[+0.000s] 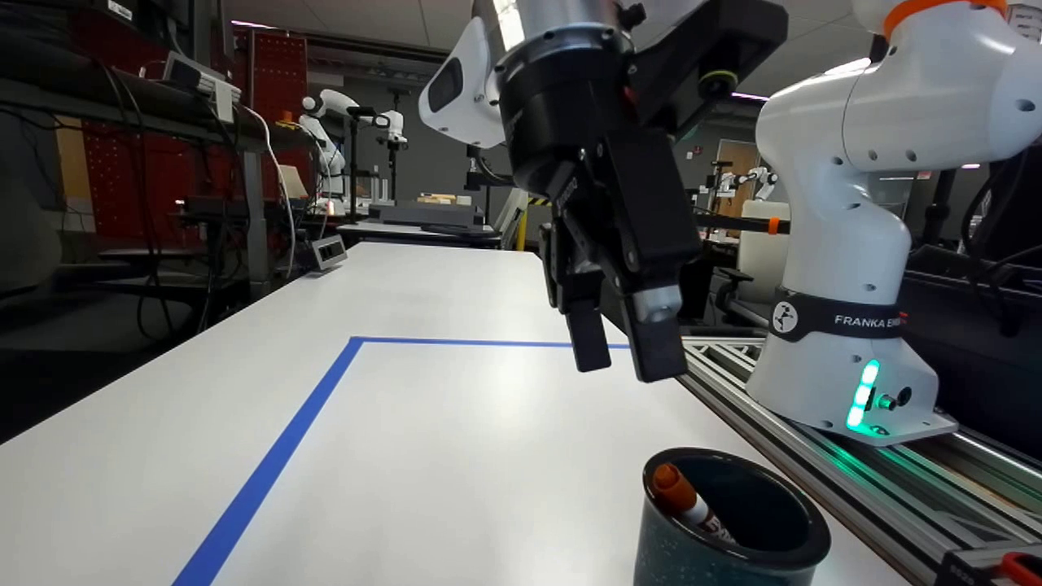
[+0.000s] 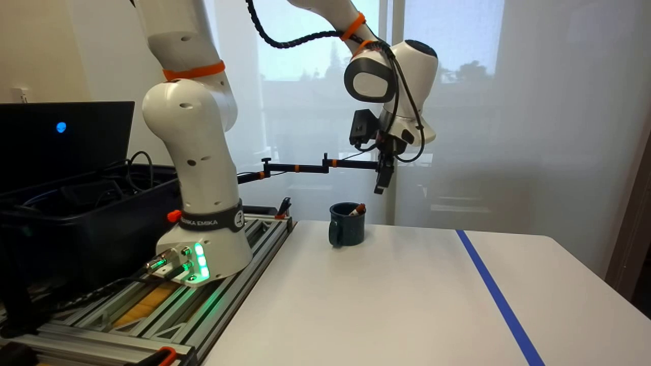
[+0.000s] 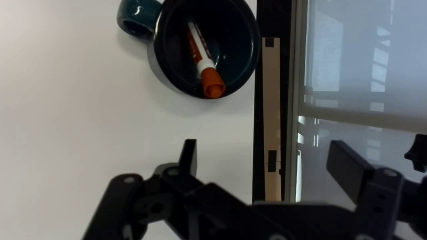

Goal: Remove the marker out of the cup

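Observation:
The dark teal cup stands upright on the table; it also shows in an exterior view and at the top of the wrist view, handle to the left there. The marker leans inside it, its orange cap at the rim and its lower end in the dark of the cup. The cap end shows in both exterior views, as the orange marker and the marker tip. My gripper is open and empty, tilted above the table and apart from the cup, as the gripper in the wrist view confirms.
The white table carries blue tape lines. The robot's base stands on a metal rail frame along one edge, close to the cup. A window blind hangs beyond the table edge behind the cup.

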Controlling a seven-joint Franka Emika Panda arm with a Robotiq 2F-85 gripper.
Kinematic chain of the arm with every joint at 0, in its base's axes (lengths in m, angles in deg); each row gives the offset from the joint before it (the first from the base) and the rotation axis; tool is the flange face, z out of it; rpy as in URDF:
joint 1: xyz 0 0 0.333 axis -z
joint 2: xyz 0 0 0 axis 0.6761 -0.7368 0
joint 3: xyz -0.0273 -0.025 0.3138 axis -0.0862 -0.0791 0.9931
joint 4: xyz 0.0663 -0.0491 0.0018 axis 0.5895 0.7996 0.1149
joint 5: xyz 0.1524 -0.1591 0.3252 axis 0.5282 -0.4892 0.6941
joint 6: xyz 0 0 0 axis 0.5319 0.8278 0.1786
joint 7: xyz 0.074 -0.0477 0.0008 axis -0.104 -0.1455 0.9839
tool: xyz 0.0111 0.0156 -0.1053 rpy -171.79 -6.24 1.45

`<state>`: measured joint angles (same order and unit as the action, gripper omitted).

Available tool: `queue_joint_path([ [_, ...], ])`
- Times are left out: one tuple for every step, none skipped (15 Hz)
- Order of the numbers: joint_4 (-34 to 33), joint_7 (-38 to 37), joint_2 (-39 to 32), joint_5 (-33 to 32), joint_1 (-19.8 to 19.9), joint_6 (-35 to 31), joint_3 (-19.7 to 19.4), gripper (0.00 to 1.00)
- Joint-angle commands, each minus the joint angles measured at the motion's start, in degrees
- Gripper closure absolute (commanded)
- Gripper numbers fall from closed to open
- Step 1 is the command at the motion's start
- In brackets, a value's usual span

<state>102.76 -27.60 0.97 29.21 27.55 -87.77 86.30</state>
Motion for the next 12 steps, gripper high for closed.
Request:
queue_joint_path([
  [-1.3, -2.1, -1.5, -0.7, 0.8, 1.2, 1.3, 0.00],
  [-1.3, -2.5, -1.7, -0.8, 0.8, 1.3, 1.5, 0.00],
  [-1.2, -3.1, -1.8, -0.9, 0.9, 1.2, 1.7, 0.00],
  [-1.1, -4.0, -2.0, -1.6, 0.9, 1.0, 1.9, 0.00],
  [-1.0, -5.2, -2.1, -2.3, 1.0, 1.0, 2.1, 0.00],
  [-1.1, -6.3, -2.2, -2.8, 1.1, 1.0, 2.3, 0.00],
  [-1.0, -7.4, -2.3, -3.5, 1.1, 1.0, 2.5, 0.00],
  [-1.0, -8.5, -2.5, -3.9, 1.1, 0.9, 2.6, 0.00],
  [-0.9, -9.4, -2.8, -4.2, 1.1, 1.1, 2.8, 0.00],
  [-0.9, -10.7, -3.1, -4.9, 1.2, 1.2, 3.0, 0.00],
  [-0.8, -12.3, -3.5, -5.7, 1.2, 1.5, 3.1, 0.00],
  [-0.8, -13.4, -3.8, -6.3, 1.2, 1.8, 3.3, 0.00],
])
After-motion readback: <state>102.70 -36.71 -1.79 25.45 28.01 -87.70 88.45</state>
